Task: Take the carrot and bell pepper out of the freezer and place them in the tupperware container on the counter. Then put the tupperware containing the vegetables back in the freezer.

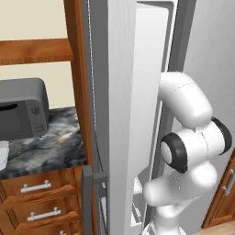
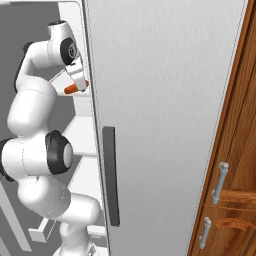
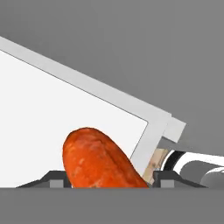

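Carrot [image 3: 98,159] is sitting between the two dark finger tips at the bottom of the hand view, its rounded orange end pointing up over a white freezer shelf [image 3: 57,113] whose pale grey rim is running diagonally across that view. In the right base view the carrot [image 2: 75,88] is showing as a small orange stick inside the freezer [image 2: 82,125], near the front edge of an upper shelf, with the gripper [image 2: 78,85] at it, partly hidden by the edge of the light-grey fridge door [image 2: 160,115]. The fingers are standing on either side of the carrot, wide apart, and the pictures are not making clear whether they are pressing on it or just bracketing it, so I cannot tell if it is grasped. The white arm [image 2: 35,150] is reaching up from the lower left of that view, folding through its dark joints into the compartment. A dark grey vertical handle [image 2: 111,175] is running down the fridge door, and brown wooden cabinets [image 2: 230,165] with silver handles are standing to the right. In the left base view the marbled counter [image 1: 50,147] is lying left of the fridge, carrying a dark grey toaster oven [image 1: 23,110] towards its back edge, and a pale corner of the tupperware container [image 1: 2,155] is peeking in at the counter's left end.
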